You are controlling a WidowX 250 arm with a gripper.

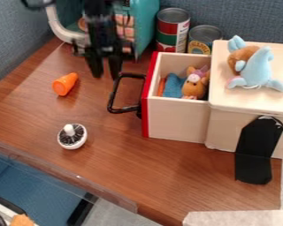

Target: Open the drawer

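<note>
Where you look left of the pale box (pixel 222 126), the drawer (pixel 177 119) stands open: red front, black handle (pixel 112 98), toys (pixel 194 88) inside. Your gripper (pixel 106 74) points downward near the handle, its two fingers spread apart.

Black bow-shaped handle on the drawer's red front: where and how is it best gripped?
I would grip the black handle at the middle of its long outer bar, coming from above, with the open claw straddling the bar. It stands out from the red front, so there seems to be room for one finger in the gap.
</note>
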